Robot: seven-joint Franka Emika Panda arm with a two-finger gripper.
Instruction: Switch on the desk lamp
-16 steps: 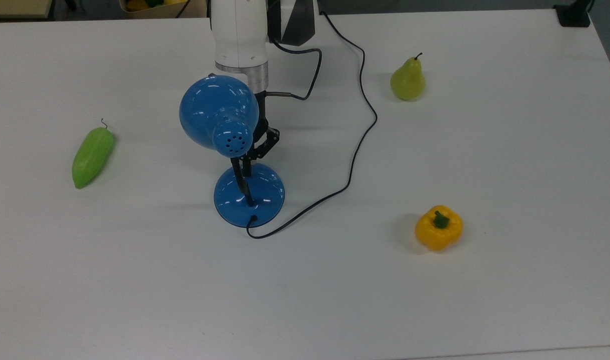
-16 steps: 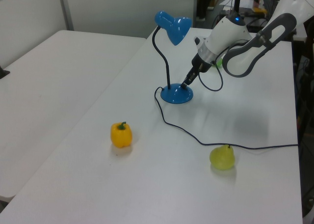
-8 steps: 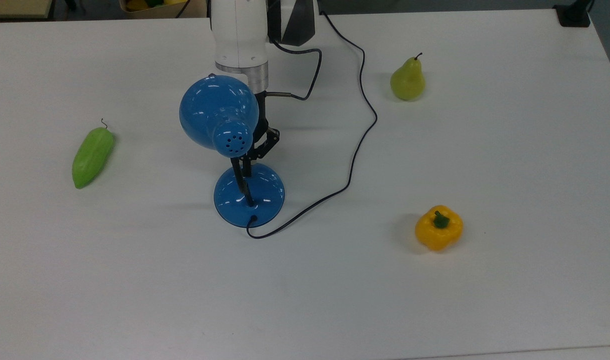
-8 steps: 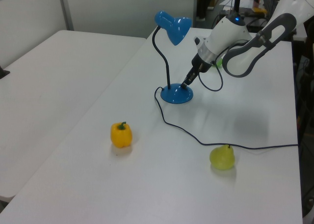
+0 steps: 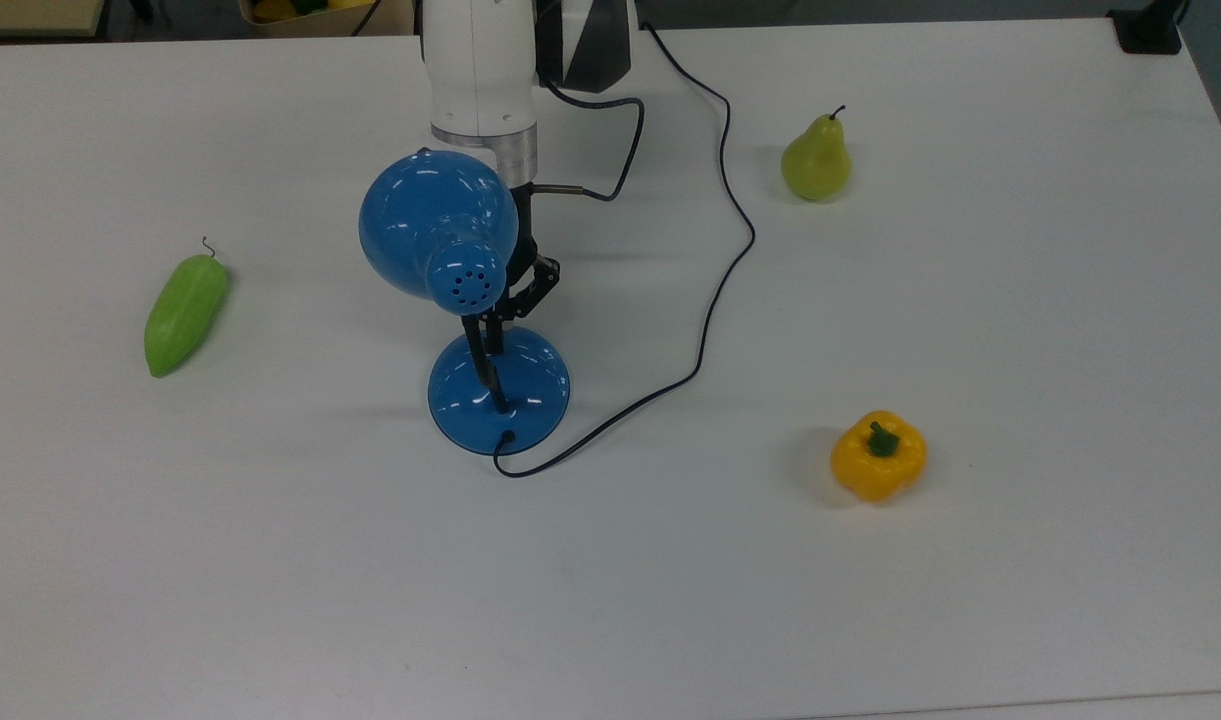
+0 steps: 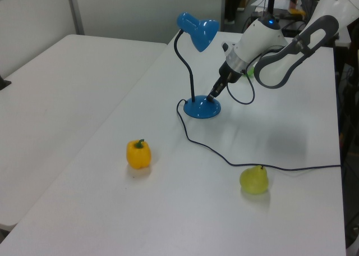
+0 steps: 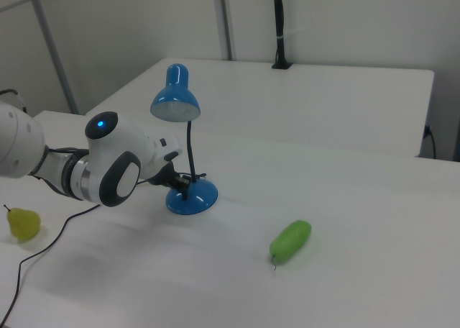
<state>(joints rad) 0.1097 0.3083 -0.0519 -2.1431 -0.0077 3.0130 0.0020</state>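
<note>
desk lamp upright mid-table | gripper at 12 o'clock of the lamp's base in the top view, tip on it | fingers pressed together

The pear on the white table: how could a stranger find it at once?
On the white table, follow the glossy blue desk lamp's black cord toward the top view's upper right. Beside its bend stands the yellow-green pear, stem up.
</note>
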